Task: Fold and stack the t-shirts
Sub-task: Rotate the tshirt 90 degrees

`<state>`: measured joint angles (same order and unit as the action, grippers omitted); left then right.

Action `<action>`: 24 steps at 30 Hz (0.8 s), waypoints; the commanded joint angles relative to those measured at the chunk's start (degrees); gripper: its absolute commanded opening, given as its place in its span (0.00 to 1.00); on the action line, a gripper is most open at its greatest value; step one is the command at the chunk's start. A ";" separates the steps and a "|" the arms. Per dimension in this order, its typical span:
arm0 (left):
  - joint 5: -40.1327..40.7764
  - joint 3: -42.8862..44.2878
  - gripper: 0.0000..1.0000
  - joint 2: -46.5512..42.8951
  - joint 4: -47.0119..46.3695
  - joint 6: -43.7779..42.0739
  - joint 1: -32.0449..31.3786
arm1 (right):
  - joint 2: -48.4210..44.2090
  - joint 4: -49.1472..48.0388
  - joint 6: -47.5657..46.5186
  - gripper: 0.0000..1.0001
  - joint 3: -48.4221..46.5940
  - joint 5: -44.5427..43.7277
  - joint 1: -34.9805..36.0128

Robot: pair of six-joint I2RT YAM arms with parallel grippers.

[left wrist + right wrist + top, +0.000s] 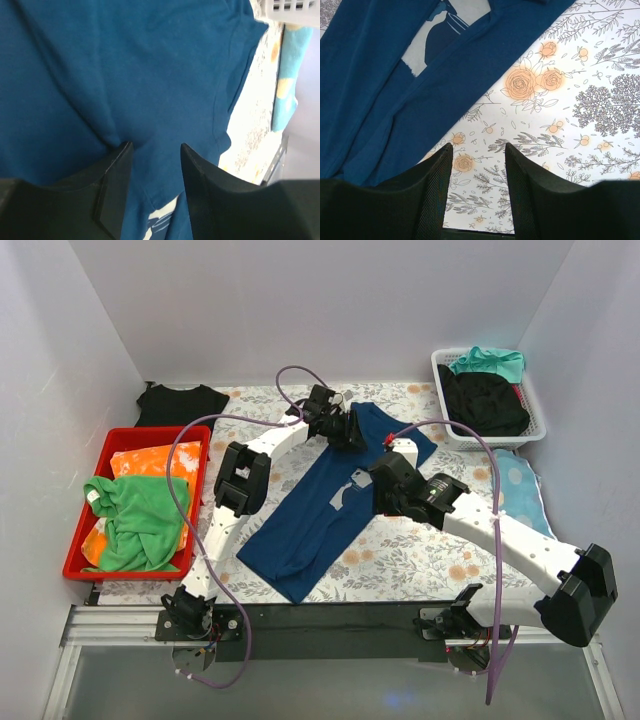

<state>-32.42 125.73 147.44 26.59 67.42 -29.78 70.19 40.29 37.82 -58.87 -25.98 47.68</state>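
The navy t-shirt (320, 505) lies diagonally on the middle of the flowered table, folded lengthwise, with its pale print (350, 487) partly showing. My left gripper (350, 428) is open and hovers low over the shirt's upper part; in the left wrist view (156, 147) blue cloth (125, 65) fills the space under the jaws and nothing is gripped. My right gripper (385, 488) is open at the shirt's right edge; in the right wrist view (479, 146) it stands over bare tablecloth, with the shirt (380, 80) to its left. A black shirt (485, 400) and a teal one (490, 362) lie in the white basket (445, 425).
A red bin (75, 540) at the left holds green and orange clothes. Another black shirt (180, 400) lies at the back left. A pale blue cloth (520, 490) lies at the right edge, below the basket. White walls close in the table on three sides.
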 commanded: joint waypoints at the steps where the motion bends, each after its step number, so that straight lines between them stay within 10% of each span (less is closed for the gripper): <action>1: 6.57 4.08 0.43 1.27 1.88 1.31 0.07 | -0.50 0.23 1.20 0.52 0.69 -0.04 -0.66; 13: 35.84 4.17 0.43 0.40 14.36 10.97 10.78 | 6.09 0.31 -1.52 0.51 -0.63 3.03 -1.19; 24: 32.51 5.05 0.42 -2.67 10.95 8.00 17.65 | 13.91 0.31 -5.91 0.47 -3.44 8.83 -1.10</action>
<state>-3.01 131.11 147.50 34.30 78.91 -11.94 82.52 40.58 34.28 -58.54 -19.66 46.83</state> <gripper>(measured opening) 0.411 0.480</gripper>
